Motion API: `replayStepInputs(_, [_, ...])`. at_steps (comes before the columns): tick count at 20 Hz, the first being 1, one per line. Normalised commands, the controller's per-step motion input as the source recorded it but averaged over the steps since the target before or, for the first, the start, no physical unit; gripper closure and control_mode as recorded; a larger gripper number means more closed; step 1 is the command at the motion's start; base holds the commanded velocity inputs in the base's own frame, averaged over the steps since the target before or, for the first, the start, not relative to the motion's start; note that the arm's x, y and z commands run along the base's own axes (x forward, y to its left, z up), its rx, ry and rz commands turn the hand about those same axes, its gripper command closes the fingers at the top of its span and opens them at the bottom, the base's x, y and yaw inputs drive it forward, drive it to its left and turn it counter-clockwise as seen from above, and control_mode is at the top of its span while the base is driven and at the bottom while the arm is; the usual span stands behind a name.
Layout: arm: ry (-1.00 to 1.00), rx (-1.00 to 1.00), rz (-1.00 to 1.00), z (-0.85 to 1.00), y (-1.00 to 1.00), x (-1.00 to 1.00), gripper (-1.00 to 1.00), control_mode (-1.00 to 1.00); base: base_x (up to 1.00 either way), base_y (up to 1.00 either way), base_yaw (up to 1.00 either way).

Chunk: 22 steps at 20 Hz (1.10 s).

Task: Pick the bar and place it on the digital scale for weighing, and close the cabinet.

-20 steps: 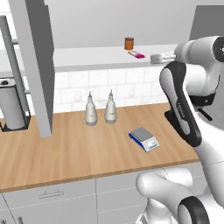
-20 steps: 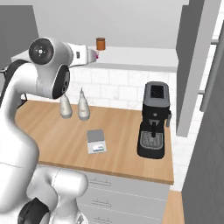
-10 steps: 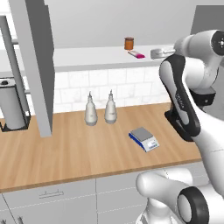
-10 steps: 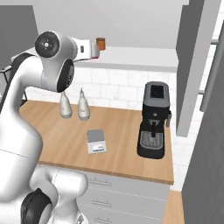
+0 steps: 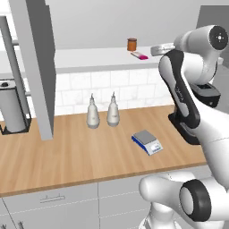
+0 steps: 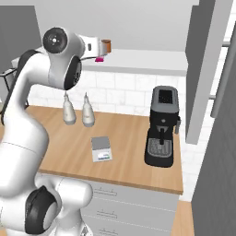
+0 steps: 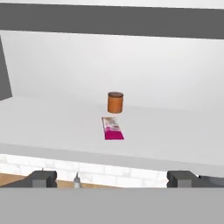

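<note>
Nothing done yet, by my reading. The bar (image 7: 112,128) lies flat on the cabinet (image 5: 38,67) shelf, just in front of a brown jar (image 7: 115,102). The fingers (image 7: 41,178) stand spread wide, empty, facing it. Digital scale (image 5: 147,142) sits bare on the counter (image 5: 80,156); cabinet doors open.

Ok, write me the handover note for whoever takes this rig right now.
Gripper: open, empty, raised level with the cabinet shelf and pointed at the bar; fingers wide apart.
Bar: flat on the cabinet shelf, just in front of the brown jar, apart from it.
Digital scale: on the wooden counter, plate bare.
Done: nothing yet; cabinet doors open.
Left: grasp the bar, set it on the scale, shut the cabinet.
</note>
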Motion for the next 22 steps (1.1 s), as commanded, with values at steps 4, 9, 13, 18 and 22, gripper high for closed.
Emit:
replayStepInputs(4, [0.04,0.0,0.0,-0.04,0.0,0.33,-1.0,-1.0,0.0,0.0,0.0])
replayStepInputs(9, [0.0,0.0,0.0,-0.18,0.0,0.17,-1.0,-1.0,0.0,0.0,0.0])
replayStepInputs(13, [0.04,0.0,0.0,-0.24,0.09,0.23,-1.0,-1.0,0.0,0.0,0.0])
replayStepInputs(18, [0.14,-0.01,0.0,-0.09,0.18,0.19,-1.0,-1.0,0.0,0.0,0.0])
replayStepInputs(22, [0.05,0.0,0.0,0.0,0.0,0.24,-1.0,-1.0,0.0,0.0,0.0])
